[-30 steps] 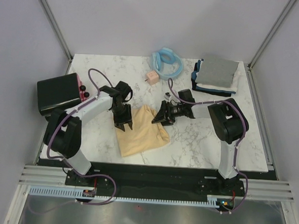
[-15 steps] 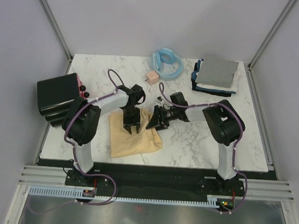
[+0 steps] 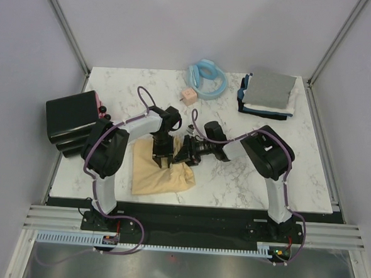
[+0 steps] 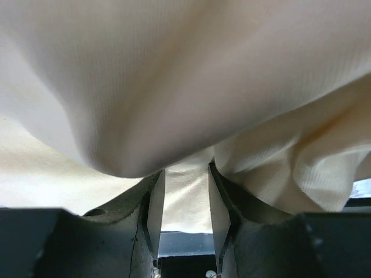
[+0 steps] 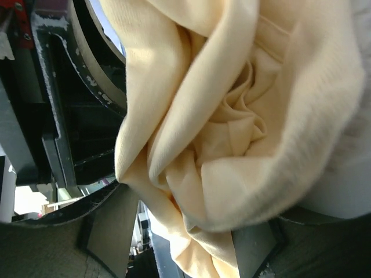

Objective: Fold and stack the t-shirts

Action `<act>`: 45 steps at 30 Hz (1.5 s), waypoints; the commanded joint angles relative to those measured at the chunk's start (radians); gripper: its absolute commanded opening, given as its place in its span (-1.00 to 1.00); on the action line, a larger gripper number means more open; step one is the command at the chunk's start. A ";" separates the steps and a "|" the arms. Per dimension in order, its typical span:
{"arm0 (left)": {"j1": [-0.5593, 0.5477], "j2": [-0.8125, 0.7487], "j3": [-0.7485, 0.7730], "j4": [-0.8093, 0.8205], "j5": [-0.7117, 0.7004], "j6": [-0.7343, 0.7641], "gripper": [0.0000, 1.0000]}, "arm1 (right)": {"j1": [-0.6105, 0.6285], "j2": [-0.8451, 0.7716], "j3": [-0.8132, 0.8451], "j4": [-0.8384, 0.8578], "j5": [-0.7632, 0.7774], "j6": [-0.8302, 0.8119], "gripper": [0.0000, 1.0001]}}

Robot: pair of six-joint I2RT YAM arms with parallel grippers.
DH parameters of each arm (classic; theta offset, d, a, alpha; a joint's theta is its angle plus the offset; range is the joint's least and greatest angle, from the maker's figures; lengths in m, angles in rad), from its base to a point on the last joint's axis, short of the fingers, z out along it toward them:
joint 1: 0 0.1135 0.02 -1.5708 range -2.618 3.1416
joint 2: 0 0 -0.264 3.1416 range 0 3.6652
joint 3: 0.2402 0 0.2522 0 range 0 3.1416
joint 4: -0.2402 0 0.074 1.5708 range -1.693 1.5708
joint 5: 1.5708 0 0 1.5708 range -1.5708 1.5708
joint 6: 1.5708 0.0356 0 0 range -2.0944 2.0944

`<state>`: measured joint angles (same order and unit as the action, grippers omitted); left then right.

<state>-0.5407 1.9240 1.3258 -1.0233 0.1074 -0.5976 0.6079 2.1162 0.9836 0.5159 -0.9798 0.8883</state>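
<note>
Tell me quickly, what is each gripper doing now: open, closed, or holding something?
Left gripper: closed on the cream shirt.
Right gripper: closed on a bunched part of the same shirt.

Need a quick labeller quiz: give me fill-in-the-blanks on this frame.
The left gripper and right gripper both hold the pale ___ t-shirt.
The folded stack has a ___ shirt on top.
That stack sits in the far ___ corner of the table.
Missing: yellow; grey; right.
</note>
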 commanded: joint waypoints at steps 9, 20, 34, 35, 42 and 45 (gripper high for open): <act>-0.008 0.000 0.036 0.029 -0.012 0.038 -0.16 | 0.064 -0.047 0.046 -0.267 0.151 -0.207 -0.59; -0.008 -0.025 0.039 0.028 -0.024 0.050 -0.17 | 0.059 -0.202 0.045 -0.454 0.286 -0.278 -1.00; 0.018 -0.197 0.056 -0.046 -0.189 0.025 -0.13 | -0.013 -0.205 0.449 -1.073 0.582 -0.646 -1.00; 0.019 -0.204 0.056 -0.050 -0.196 0.027 -0.13 | -0.025 -0.199 0.495 -1.117 0.633 -0.652 -1.00; 0.034 -0.261 0.041 -0.069 -0.207 0.041 -0.13 | -0.092 -0.206 0.596 -1.218 0.789 -0.700 -1.00; 0.044 -0.270 0.041 -0.072 -0.212 0.064 -0.13 | -0.132 -0.203 0.653 -1.292 0.832 -0.750 -1.00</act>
<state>-0.5110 1.7031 1.3533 -1.0752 -0.0734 -0.5816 0.5194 1.9423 1.5490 -0.6598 -0.2607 0.2173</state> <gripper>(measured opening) 0.436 0.107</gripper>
